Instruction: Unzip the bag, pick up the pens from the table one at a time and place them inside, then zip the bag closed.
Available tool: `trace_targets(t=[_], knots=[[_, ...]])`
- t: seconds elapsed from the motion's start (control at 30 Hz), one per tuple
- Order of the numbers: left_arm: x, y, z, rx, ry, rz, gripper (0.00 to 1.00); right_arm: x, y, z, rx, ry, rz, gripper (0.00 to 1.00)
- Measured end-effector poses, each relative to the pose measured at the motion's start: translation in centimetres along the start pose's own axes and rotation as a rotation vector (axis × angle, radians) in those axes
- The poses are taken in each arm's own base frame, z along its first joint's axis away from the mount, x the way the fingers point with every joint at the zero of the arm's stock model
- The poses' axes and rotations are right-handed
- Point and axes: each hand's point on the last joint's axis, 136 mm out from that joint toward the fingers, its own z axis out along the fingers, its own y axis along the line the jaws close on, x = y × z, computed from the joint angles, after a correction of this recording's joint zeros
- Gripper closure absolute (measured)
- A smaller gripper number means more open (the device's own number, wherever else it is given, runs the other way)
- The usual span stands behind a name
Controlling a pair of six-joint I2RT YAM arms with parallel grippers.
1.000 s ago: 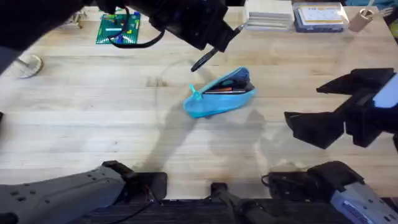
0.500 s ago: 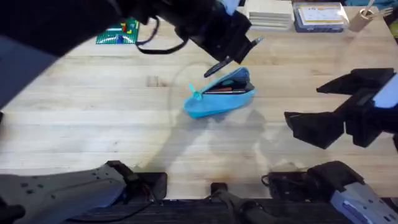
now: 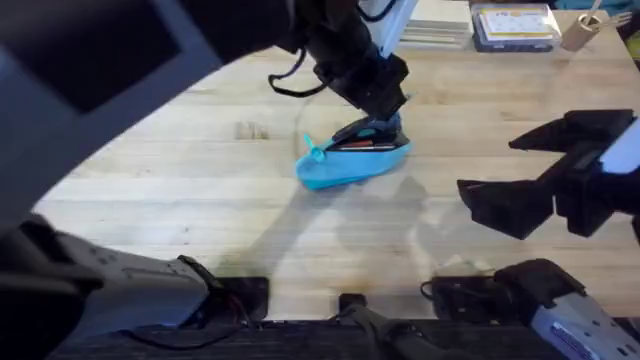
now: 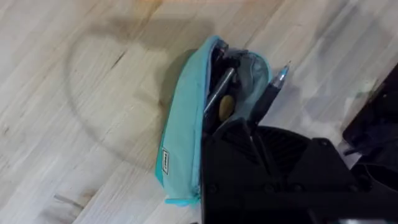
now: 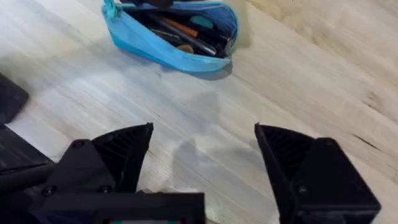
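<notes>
The light-blue bag lies unzipped mid-table, its mouth gaping. Inside it lie several pens, black and orange among them. My left gripper hangs right over the open mouth, shut on a black pen whose tip pokes out past the bag's far edge. From its own wrist camera, the left gripper sits just above the bag. My right gripper hovers to the right of the bag, open and holding nothing; its wrist camera shows the right gripper well short of the bag.
A stack of white boxes, a blue-lidded container and a small beige object line the far right edge of the table. Bare wood stretches left of and in front of the bag.
My left gripper has carried the black pen down and toward the near side of the table, from above the bag's far side to directly over its open mouth. The right arm has stayed still.
</notes>
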Motion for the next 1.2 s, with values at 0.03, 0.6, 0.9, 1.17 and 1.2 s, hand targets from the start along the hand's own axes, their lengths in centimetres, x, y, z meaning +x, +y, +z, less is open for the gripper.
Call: trace_targets(t=[0.03, 0.6, 0.9, 1.17, 1.2], knots=[[0.1, 0.1, 0.4, 0.001, 0.011, -0.003, 0.958, 0.0, 0.0, 0.0, 0.000, 0.000, 0.000, 0.003], [1.1, 0.9, 3.2, 0.008, 0.089, -0.026, 0.958, 0.0, 0.0, 0.0, 0.000, 0.000, 0.000, 0.003], [1.4, 1.1, 4.0, 0.010, 0.110, -0.032, 0.958, 0.0, 0.0, 0.0, 0.000, 0.000, 0.000, 0.003], [2.7, 1.7, 6.5, 0.017, 0.186, -0.055, 0.958, 0.0, 0.0, 0.0, 0.000, 0.000, 0.000, 0.004], [2.7, 1.7, 6.5, 0.017, 0.187, -0.055, 0.958, 0.0, 0.0, 0.0, 0.000, 0.000, 0.000, 0.004]])
